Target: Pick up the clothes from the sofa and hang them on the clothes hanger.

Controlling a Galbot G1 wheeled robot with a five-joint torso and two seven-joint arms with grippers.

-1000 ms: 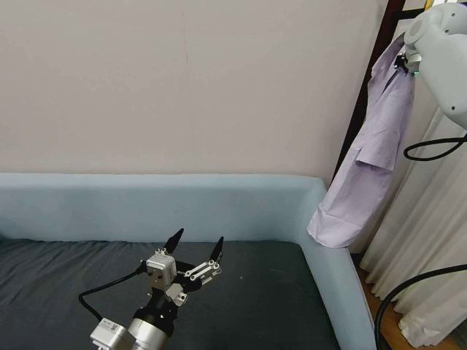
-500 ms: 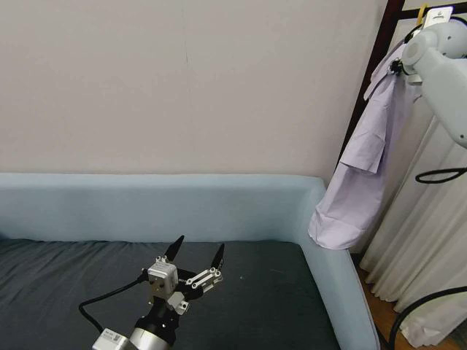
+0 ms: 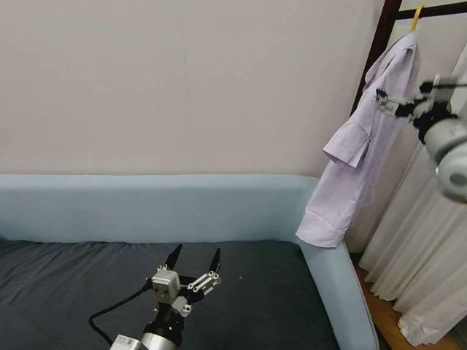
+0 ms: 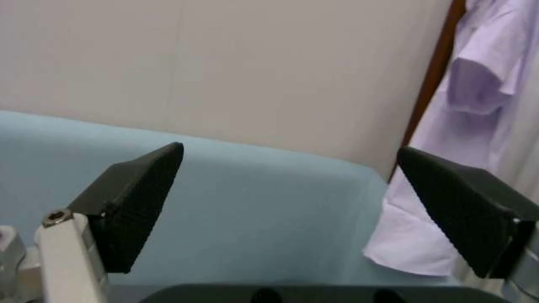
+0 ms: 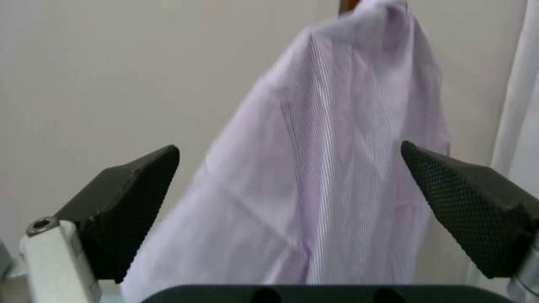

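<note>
A lilac short-sleeved shirt (image 3: 365, 153) hangs from a yellow hanger hook (image 3: 418, 14) on the dark wooden rack (image 3: 378, 51) at the right end of the sofa. Its hem reaches down to the sofa's armrest. My right gripper (image 3: 406, 93) is open just right of the shirt's shoulder, holding nothing. In the right wrist view, the shirt (image 5: 354, 158) hangs a little beyond the spread fingers (image 5: 126, 202). My left gripper (image 3: 195, 259) is open and empty above the dark seat cushion (image 3: 66, 284). In the left wrist view, the shirt (image 4: 480, 95) is far off.
The light blue sofa backrest (image 3: 160, 204) and armrest (image 3: 336, 292) enclose the dark seat. White curtains (image 3: 423, 277) hang at the right behind the rack, over a strip of wooden floor (image 3: 379, 321). A plain wall stands behind the sofa.
My right arm has come down and away from the shirt's collar, its gripper now facing the shirt. The shirt has swung left and hangs free. My left gripper has sunk slightly.
</note>
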